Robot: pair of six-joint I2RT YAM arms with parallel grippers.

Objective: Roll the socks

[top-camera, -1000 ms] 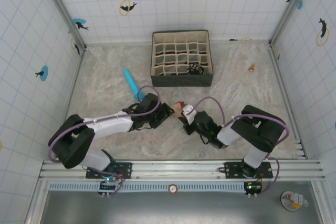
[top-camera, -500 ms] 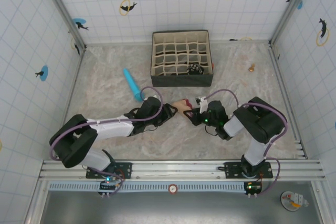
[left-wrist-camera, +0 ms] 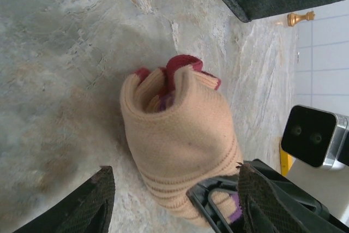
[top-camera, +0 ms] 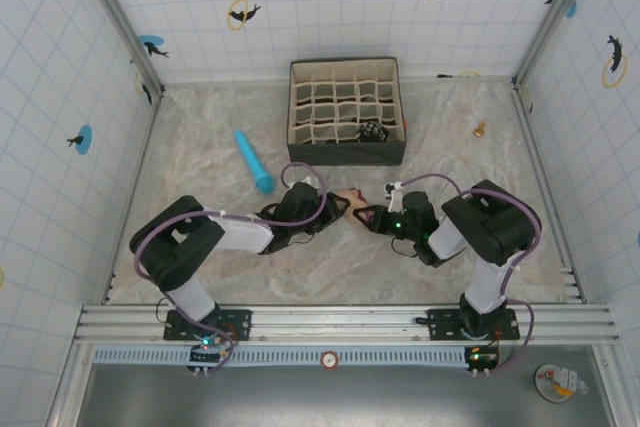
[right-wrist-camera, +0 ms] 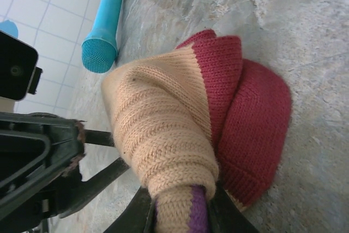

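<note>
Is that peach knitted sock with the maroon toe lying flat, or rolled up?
Rolled up: the peach knitted sock forms a compact bundle, maroon end poking out, pinched by the right gripper.

The peach sock (left-wrist-camera: 180, 129), faintly striped near its cuff, lies bunched into a loose roll on the marbled tabletop (left-wrist-camera: 65, 53), maroon fabric showing at one end.

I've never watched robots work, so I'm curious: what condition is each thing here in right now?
peach sock: rolled into a bundle, lying on the table, one end pinched.
right gripper: shut on the peach sock.
left gripper: open, fingers either side of the bundle.
striped sock: tucked in one box compartment.
box: open-topped.
blue cylinder: lying flat.
gold pawn: standing.
</note>
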